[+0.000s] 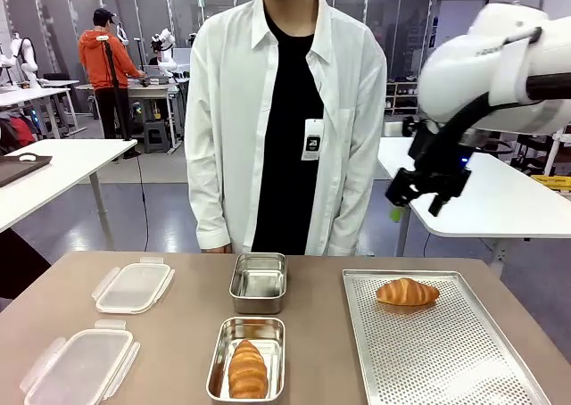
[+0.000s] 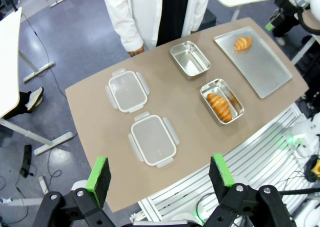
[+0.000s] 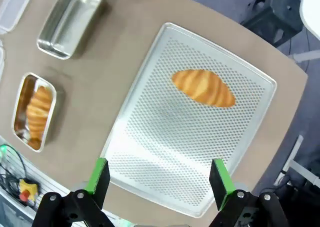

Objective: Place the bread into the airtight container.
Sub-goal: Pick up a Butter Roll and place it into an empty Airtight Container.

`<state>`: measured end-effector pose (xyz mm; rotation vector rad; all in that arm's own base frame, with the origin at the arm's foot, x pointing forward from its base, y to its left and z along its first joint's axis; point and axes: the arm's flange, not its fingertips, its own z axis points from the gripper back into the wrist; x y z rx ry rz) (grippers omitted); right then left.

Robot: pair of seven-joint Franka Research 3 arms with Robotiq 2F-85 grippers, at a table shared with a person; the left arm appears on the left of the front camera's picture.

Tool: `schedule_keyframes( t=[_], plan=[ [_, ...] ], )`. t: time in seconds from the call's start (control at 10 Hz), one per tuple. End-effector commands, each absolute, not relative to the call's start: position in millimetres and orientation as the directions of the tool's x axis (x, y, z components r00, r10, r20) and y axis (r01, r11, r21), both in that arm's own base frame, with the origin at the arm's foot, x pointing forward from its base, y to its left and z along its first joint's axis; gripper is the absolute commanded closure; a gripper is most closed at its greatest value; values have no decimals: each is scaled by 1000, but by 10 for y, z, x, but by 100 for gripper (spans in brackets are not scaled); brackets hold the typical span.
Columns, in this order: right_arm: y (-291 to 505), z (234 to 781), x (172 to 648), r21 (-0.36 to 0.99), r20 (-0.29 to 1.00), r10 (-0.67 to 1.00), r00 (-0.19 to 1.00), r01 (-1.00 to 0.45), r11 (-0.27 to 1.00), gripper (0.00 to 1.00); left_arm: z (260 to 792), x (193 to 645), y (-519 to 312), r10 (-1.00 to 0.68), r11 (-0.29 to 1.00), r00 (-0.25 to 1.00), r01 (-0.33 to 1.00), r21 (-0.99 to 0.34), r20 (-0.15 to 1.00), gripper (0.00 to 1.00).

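Our right fingers hang wide high above the tray, short of the croissant; our left fingers wait wide.

Reaches in from the right of the front view with the white right arm, bulky upper links raised, wrist bent downward. Holds the right gripper high in the air, black fingers aimed down and a little leftward, spread wide, gripping nothing. Shows, in the right wrist view, both green pads far apart at the bottom edge, facing each other, nothing between. Holds the left gripper high as well, looking steeply down, fingers wide apart, green-padded tips upright on black knuckles, empty.
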<state>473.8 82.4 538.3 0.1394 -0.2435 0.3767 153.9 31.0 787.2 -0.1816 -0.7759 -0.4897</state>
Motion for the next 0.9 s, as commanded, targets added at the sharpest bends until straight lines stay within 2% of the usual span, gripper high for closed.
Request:
schedule_keyframes(
  t=[0.0, 0.1, 0.2, 0.7, 0.8],
  plan=[
    [616, 5306, 4706, 108, 298, 364, 882, -410, 906, 0, 7872, 1530, 304, -367, 868, 604, 495, 28, 708, 0],
    [558, 5233, 4695, 92, 320, 348, 881, -395, 914, 0, 7872, 1530, 304, -367, 868, 604, 495, 28, 708, 0],
    [655, 5335, 4750, 87, 261, 352, 899, -385, 919, 0, 7872, 1530, 304, -367, 868, 604, 495, 28, 708, 0],
    [639, 5302, 4743, 78, 267, 365, 892, -397, 915, 0, 7872, 1530, 304, -367, 868, 604, 495, 28, 708, 0],
    [653, 5550, 4699, 60, 255, 524, 813, -554, 831, 0, 7872, 1530, 304, -367, 868, 604, 495, 28, 708, 0]
  ],
)
